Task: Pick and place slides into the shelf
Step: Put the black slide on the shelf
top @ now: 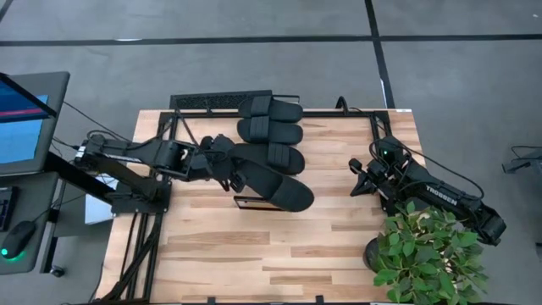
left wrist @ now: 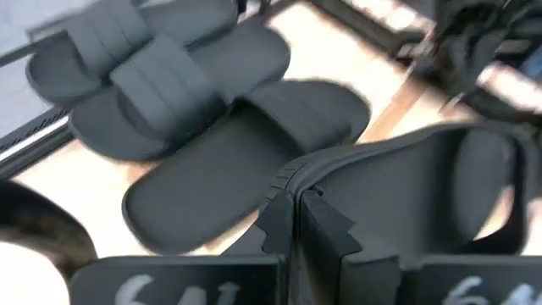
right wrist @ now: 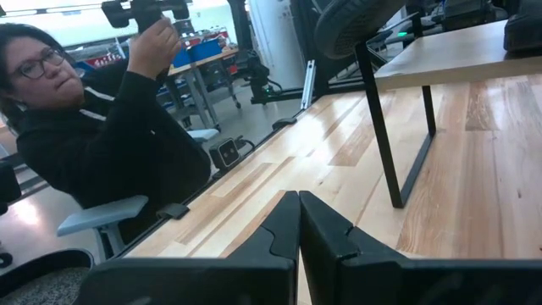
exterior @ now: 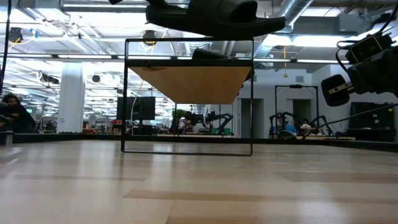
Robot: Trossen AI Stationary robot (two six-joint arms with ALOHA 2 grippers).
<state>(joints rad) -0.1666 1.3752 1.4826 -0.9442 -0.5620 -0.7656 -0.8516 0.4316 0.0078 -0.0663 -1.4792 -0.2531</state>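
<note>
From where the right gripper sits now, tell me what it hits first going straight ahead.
The right gripper, shut and empty, points across bare table toward its far edge. The shelf's leg stands off to one side, so the way looks free up to the edge, though depth is hard to judge.

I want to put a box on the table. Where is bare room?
Free: the wood in front of the shelf, between the left arm's base and the plant. Crowded: the shelf top, with three slides and the left pincer holding the fourth slide.

Three slides (top: 271, 131) lie on the shelf (top: 339, 140).
</note>
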